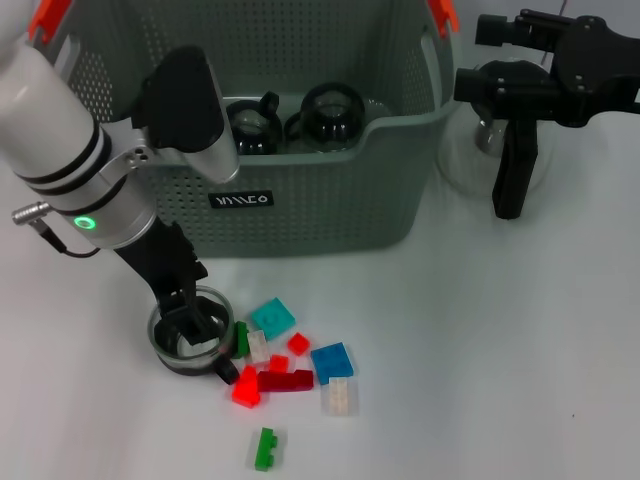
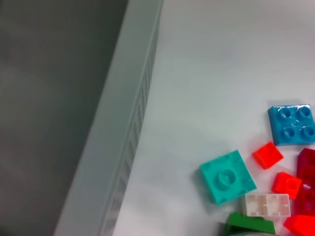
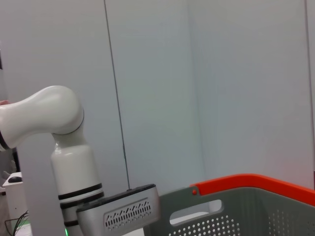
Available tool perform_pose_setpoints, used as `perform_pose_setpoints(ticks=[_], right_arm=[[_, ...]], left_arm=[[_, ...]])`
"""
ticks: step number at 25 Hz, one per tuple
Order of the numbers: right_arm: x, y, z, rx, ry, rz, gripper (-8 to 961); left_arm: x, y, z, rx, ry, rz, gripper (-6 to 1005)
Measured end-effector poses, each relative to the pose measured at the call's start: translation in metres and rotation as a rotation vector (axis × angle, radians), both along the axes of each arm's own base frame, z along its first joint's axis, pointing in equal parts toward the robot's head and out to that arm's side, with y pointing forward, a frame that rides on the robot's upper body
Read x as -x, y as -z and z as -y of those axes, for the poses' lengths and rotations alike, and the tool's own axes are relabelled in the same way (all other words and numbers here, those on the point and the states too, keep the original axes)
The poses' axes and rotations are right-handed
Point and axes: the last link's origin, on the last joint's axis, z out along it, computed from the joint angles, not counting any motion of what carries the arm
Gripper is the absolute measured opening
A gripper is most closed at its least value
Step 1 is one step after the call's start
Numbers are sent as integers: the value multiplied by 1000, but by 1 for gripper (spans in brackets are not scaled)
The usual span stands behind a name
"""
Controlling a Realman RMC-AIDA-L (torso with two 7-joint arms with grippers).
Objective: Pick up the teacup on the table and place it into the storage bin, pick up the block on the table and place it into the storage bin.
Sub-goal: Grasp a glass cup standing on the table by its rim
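The teacup (image 1: 190, 345), clear glass with a dark rim, stands on the white table at the front left. My left gripper (image 1: 193, 328) reaches straight down into it. Blocks lie just to its right: teal (image 1: 272, 318), blue (image 1: 332, 360), dark red (image 1: 286, 380), bright red (image 1: 246, 389), whitish (image 1: 340, 397) and green (image 1: 265, 449). The left wrist view shows the teal block (image 2: 227, 176) and blue block (image 2: 292, 123) beside the bin wall (image 2: 123, 147). The grey-green storage bin (image 1: 330, 210) stands behind and holds two dark glass cups (image 1: 330, 113). My right gripper (image 1: 508, 200) hangs beside the bin's right side.
A clear glass vessel (image 1: 470, 150) sits behind the right gripper, next to the bin. The bin's orange-red handle top (image 3: 256, 183) and the white left arm (image 3: 54, 123) show in the right wrist view. Bare white table stretches along the front right.
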Motion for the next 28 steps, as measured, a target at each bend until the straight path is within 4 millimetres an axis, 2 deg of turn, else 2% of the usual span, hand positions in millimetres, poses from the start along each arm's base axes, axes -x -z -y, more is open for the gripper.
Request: perform_pose_setpoints(ticks=[7, 13, 18, 21, 28], right_arm=[[-1, 0, 1, -1, -1, 1, 893], [-2, 0, 0, -2, 2, 1, 894], [-1, 0, 0, -4, 1, 1, 892], [-1, 0, 0, -5, 0, -1, 891], [0, -2, -1, -13, -5, -9, 887]], left_arm=[[3, 5, 0, 11, -12, -5, 836], [7, 7, 0, 12, -26, -17, 664], [9, 9, 0, 26, -36, -34, 395], [10, 10, -1, 33, -48, -48, 185], [11, 7, -2, 43, -66, -57, 121]])
